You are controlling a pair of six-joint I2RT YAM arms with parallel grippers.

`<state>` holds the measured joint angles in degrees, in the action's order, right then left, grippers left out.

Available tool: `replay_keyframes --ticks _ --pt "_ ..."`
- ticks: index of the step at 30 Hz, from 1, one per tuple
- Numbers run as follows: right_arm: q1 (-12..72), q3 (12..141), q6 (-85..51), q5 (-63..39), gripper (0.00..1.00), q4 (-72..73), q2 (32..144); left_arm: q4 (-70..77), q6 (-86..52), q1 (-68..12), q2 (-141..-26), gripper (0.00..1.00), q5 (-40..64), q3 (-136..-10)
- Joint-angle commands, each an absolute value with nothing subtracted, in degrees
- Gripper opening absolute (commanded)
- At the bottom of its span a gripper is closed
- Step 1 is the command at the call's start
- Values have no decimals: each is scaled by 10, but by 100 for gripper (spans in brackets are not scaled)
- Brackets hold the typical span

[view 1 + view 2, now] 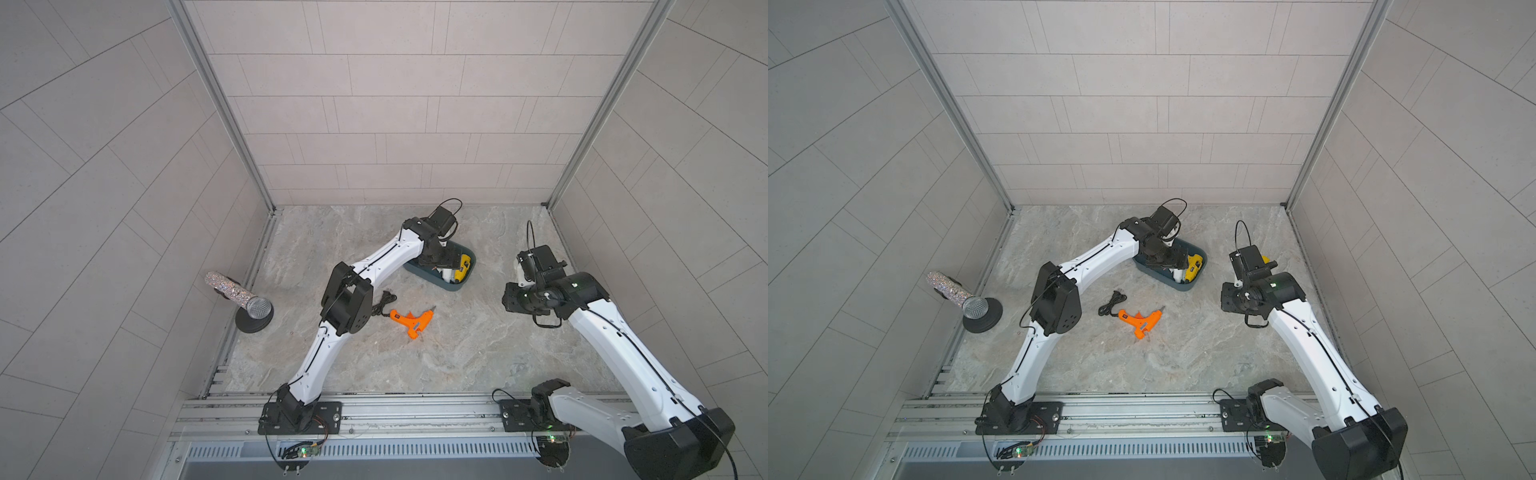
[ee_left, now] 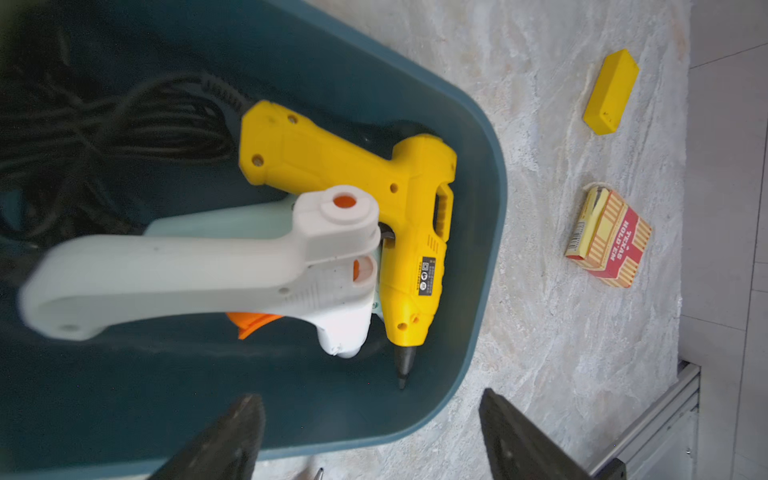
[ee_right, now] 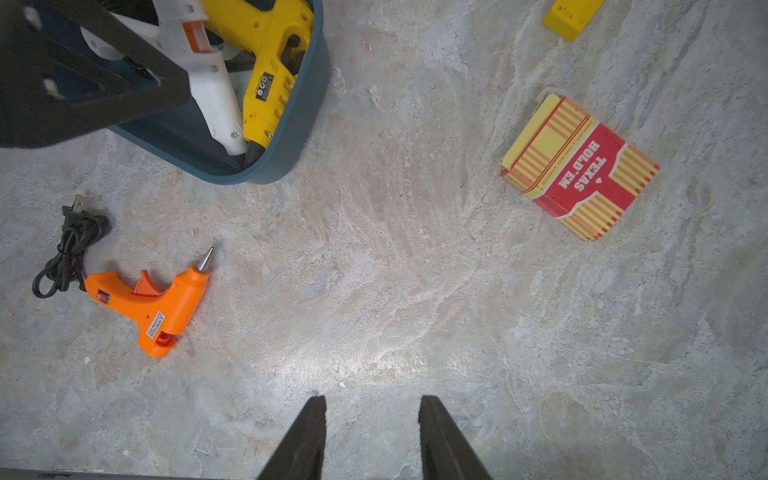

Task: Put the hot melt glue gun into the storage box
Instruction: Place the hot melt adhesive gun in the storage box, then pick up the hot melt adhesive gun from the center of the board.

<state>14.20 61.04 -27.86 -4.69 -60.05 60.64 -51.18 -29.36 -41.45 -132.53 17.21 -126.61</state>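
Storage box (image 2: 353, 70) holds yellow glue gun (image 2: 332, 162) and white glue gun (image 2: 187, 266).

In a top view, the teal storage box (image 1: 1156, 277) holds a yellow glue gun (image 1: 1194, 268) and a white glue gun (image 1: 1178, 276), with the left gripper (image 1: 1166, 261) hanging directly over it and hiding part of its inside. Well apart from the box, toward the arm bases, an orange glue gun (image 1: 1139, 322) lies on its side on the tabletop (image 1: 1183, 357), its black cord (image 1: 1111, 306) bundled on the side away from the box. The right gripper (image 1: 1230, 300) hovers to the box's right, clear of it, and a glittery microphone (image 1: 957, 296) rests far off to its left.
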Motion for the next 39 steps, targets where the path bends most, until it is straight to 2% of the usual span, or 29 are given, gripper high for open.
replay_keyframes --ticks 1,5,9,11,14,16,21,29,39 --pt "142 610 -275 -43 43 -603 607 -533 -274 -415 -1247 92 120 -1277" --pt "142 609 -278 -49 43 -603 610 -534 -285 -394 -1154 93 56 -1212" --pt "142 609 -281 -57 43 -597 615 -498 -313 -347 -1055 93 39 -1052" --pt "142 608 -283 -64 43 -592 617 -480 -332 -315 -1010 89 60 -957" --pt "142 607 -283 -80 43 -584 620 -465 -346 -281 -955 75 92 -849" --pt "145 607 -284 -90 43 -581 624 -460 -350 -270 -922 72 93 -795" --pt "184 596 -294 -120 43 -565 646 -479 -357 -254 -871 74 86 -709" --pt "371 630 -285 -97 47 -560 757 -494 -420 -217 -810 88 65 -610" --pt "526 752 -162 -10 56 -533 903 -484 -528 -93 -638 90 96 -448"
